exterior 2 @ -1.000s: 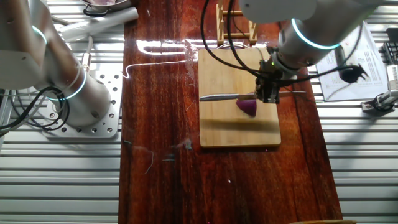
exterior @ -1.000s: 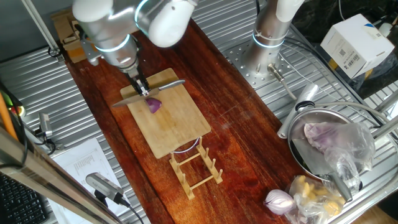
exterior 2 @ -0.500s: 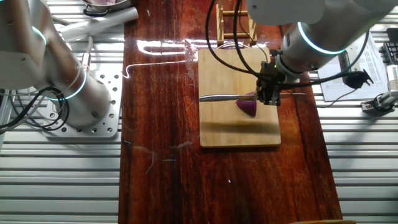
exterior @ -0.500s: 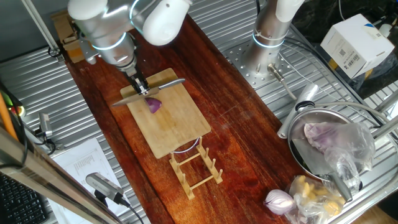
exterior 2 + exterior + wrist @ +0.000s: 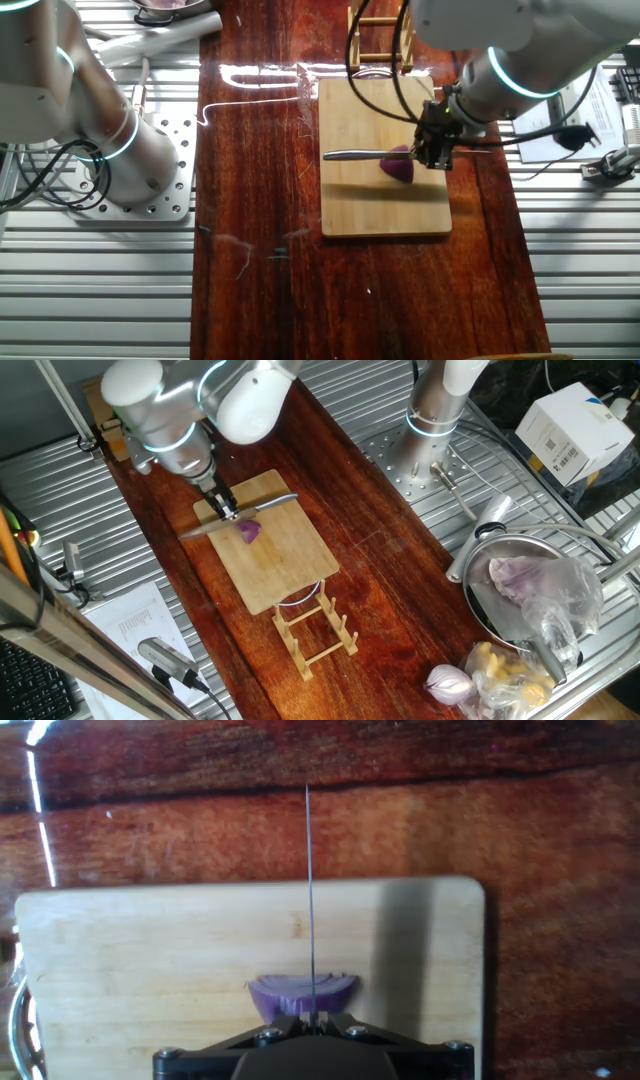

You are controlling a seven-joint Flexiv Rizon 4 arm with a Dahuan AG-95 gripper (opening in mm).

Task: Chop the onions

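A small purple onion wedge (image 5: pixel 248 532) lies on the wooden cutting board (image 5: pixel 275 565). My gripper (image 5: pixel 227 511) is shut on a silver knife (image 5: pixel 270 503), held level with its blade across the board, right over the wedge. The other fixed view shows the gripper (image 5: pixel 437 153), the knife (image 5: pixel 360 155) and the wedge (image 5: pixel 398 169) just under the blade. In the hand view the knife (image 5: pixel 309 900) shows edge-on as a thin line. It runs over the middle of the wedge (image 5: pixel 285 991), which sits on the board (image 5: pixel 140 960) in front of my gripper (image 5: pixel 312 1017).
A wooden rack (image 5: pixel 318 626) stands at the board's near end. At the right are a metal bowl (image 5: pixel 482 565) with a plastic-wrapped purple lump (image 5: pixel 525 578), a whole red onion (image 5: pixel 448 682) and a white box (image 5: pixel 565 425). A second arm's base (image 5: pixel 438 405) stands behind.
My arm has swung slightly to the left in the one fixed view. The knife has come a little closer over the wedge. The wedge has moved slightly toward the rack.
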